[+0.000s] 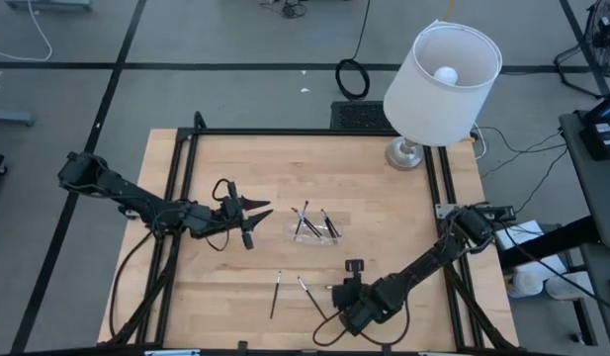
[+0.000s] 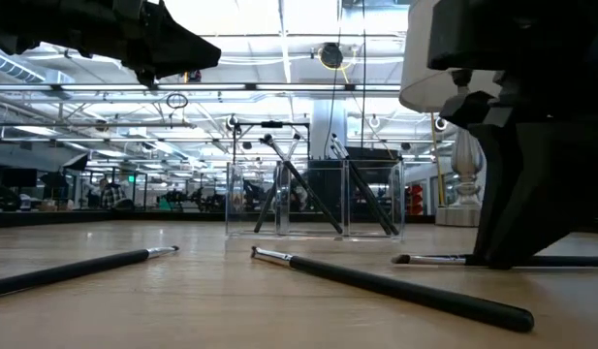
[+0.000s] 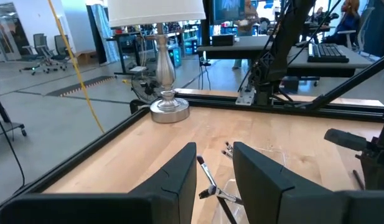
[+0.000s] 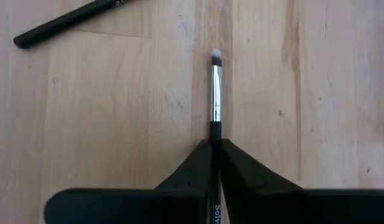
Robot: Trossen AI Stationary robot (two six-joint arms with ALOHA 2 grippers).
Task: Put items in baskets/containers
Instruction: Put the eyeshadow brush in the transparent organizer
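Sticks (image 1: 276, 294): three loose, one tray (image 1: 315, 227)

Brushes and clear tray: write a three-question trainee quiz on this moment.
1. True or false: the right gripper is shut on a thin dark brush with a silvery ferrule.
2. How many thin dark brushes lie loose on the wooden table, unheld? A) two B) five
3. What does the left gripper hold?

Key: 1 true. 2 A: one, another. 3 Nothing; it hovers open beside the small clear plastic tray.
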